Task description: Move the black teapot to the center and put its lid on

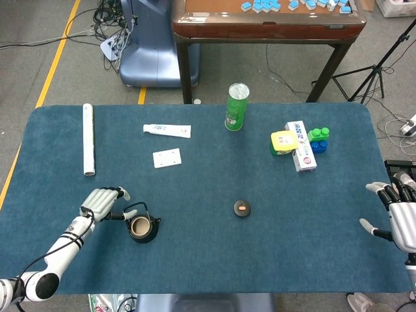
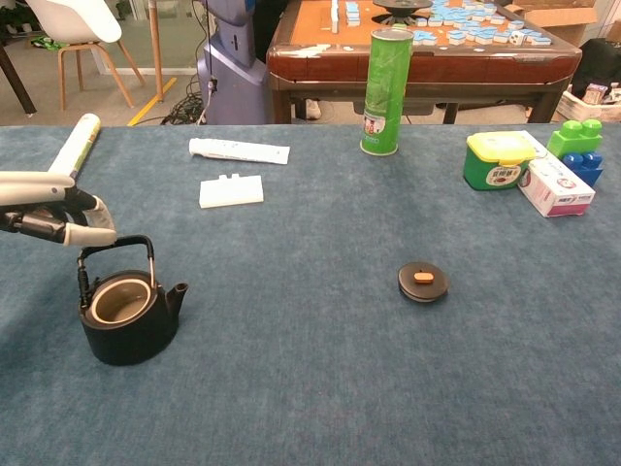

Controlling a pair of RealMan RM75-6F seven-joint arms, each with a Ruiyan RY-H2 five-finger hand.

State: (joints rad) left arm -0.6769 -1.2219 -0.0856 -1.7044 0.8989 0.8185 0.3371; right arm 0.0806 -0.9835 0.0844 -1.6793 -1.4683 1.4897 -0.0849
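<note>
The blue-covered bench (image 1: 195, 260) carries everything, and none of the task looks done. The black teapot (image 1: 142, 227) stands uncovered toward the left, well short of the centre. The left hand (image 1: 104, 203) reaches in just beside the upright handle, fingers (image 2: 89, 236) spread and holding nothing. The right hand (image 1: 398, 218) hangs at the far right edge, fingers apart and empty. The lid (image 2: 423, 282) lies alone near the middle. Grasping, carrying and lidding all remain.
</note>
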